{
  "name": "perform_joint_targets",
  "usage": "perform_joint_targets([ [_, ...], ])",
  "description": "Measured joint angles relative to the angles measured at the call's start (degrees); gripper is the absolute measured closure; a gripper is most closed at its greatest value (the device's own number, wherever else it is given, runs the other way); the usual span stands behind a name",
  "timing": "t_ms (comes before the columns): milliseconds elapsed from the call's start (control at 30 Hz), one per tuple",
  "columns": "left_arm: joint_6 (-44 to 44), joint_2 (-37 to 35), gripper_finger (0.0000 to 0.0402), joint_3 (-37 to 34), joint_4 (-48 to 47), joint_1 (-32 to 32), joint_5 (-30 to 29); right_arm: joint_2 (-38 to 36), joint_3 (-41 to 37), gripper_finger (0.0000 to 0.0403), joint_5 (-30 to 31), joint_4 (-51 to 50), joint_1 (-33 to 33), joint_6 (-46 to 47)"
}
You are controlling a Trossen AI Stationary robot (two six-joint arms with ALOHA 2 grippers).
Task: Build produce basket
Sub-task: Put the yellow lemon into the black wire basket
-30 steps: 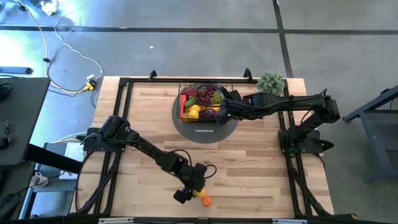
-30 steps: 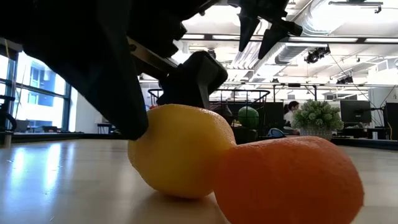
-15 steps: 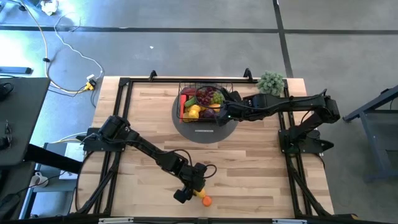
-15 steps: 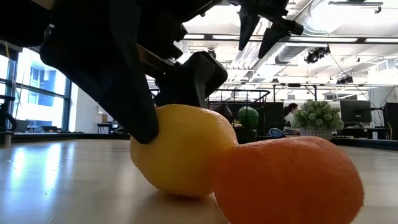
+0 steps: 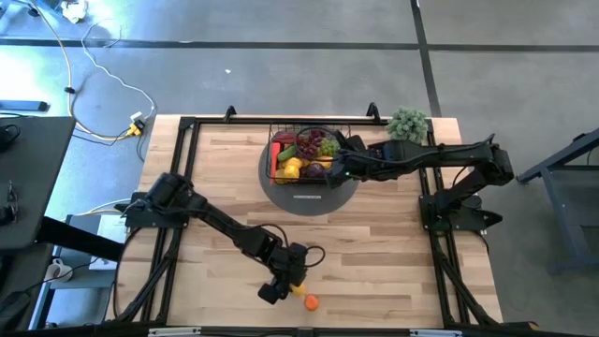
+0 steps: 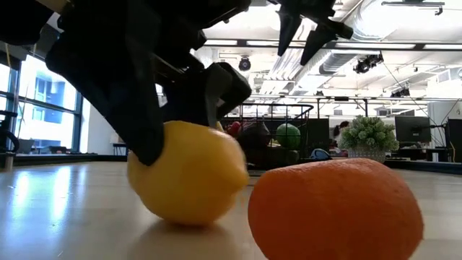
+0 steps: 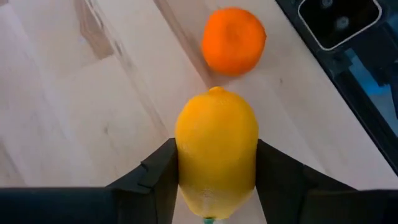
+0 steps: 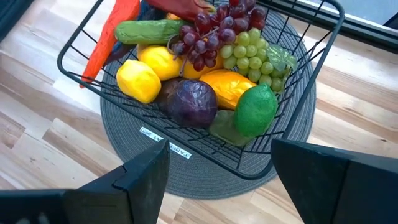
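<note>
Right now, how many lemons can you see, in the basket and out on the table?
3. One lemon sits between the left gripper fingers at the table's near edge, beside the orange fruit. Two lemons lie in the basket. More may be buried underneath.

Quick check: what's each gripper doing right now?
Left gripper: shut on the lemon, beside the orange fruit at the table's near edge.
Right gripper: open, empty, hovering over the basket.
</note>
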Motion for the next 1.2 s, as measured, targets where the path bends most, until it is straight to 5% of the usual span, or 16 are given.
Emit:
perform_joint_targets([
  [667,5.0,-10.8,0.0243,0.0,-5.9,14.0,-3.1,-4.7,0.0,0.0142,5.6,-1.5,-0.1,0.0],
  [1200,5.9,-16.5,0.0241,0.1,3.4,31.3,-4.3,-9.2,0.0,0.0142,7.5,-1.6,-0.5,0.0],
])
